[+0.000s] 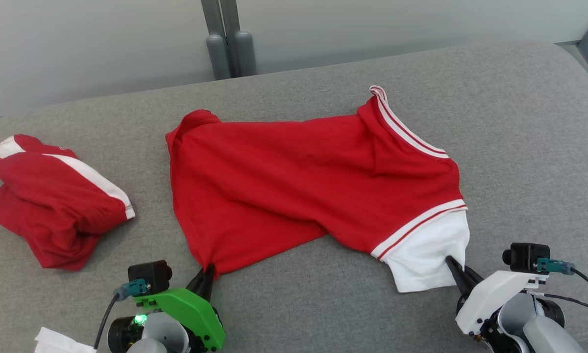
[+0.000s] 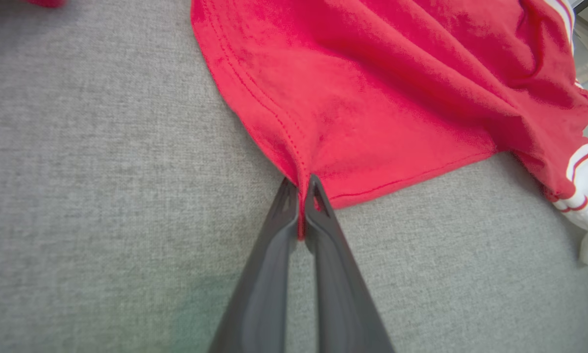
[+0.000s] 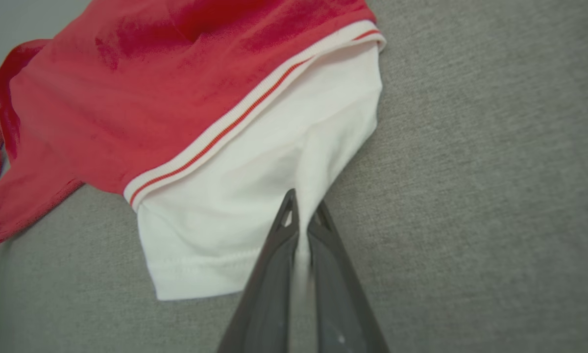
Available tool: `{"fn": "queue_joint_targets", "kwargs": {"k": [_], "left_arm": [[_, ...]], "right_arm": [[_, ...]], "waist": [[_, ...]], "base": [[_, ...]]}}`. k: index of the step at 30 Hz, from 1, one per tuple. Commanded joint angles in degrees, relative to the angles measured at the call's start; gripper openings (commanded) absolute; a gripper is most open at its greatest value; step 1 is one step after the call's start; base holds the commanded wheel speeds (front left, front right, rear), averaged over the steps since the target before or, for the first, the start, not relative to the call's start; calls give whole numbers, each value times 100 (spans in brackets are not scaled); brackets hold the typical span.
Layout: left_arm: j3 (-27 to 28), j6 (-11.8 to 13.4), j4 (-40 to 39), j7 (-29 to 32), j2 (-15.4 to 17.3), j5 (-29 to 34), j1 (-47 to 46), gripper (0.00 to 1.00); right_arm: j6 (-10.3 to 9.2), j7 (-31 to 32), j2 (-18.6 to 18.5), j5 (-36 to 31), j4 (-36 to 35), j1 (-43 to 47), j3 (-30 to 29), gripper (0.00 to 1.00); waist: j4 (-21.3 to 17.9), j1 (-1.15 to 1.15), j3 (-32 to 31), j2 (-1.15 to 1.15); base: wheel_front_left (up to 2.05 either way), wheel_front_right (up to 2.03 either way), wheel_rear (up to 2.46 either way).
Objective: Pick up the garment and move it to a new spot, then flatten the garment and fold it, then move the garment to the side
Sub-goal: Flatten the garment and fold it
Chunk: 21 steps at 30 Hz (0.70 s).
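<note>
Our left gripper (image 2: 301, 185) is closed on the red hem corner of the garment (image 1: 299, 181). In the left wrist view a sliver of red cloth shows pinched between the two dark fingers (image 2: 274, 255), and the rest of the hem fans away ahead of the tips and off to their right. Our right gripper (image 3: 304, 203) is likewise clamped, on the white sleeve (image 3: 255, 162), whose fabric gathers into a ridge running straight into the gap between the fingers. From that gripper the striped band (image 3: 215, 132) lies just beyond the sleeve, and the red body spreads ahead and to the left in the wrist view. The garment lies spread and somewhat wrinkled on the grey cushion (image 1: 519, 122), spanning from one gripper to the other and reaching away from both. Well to the left of our left gripper sits a second red garment (image 1: 54, 201), bunched in a heap and apart from the one we hold. Close beside our left wrist we see something white (image 1: 54, 340), perhaps paper or cloth; too little shows to tell.
</note>
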Motion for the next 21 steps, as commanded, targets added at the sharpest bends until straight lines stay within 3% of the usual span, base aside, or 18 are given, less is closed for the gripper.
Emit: {"fn": "queue_joint_targets", "kwargs": {"k": [1,11,21], "left_arm": [[8,3,-53,-33,40,-45,47,0],[-86,-73,-637,175,413,191,-538,0],[-169,-248,-579,768,902,535,-3003,0]], "right_arm": [[5,-90,-28,117,-80,-35,29,0],[5,-553,-158,1178,-1051,-652,101,0],[5,-1014,-593,1686,-977,-3028,124,0]], "waist": [[3,0,-47,0],[-27,0,130,0],[126,0,1289,0]], "base": [[0,0,0],[0,0,0],[0,0,0]]}}
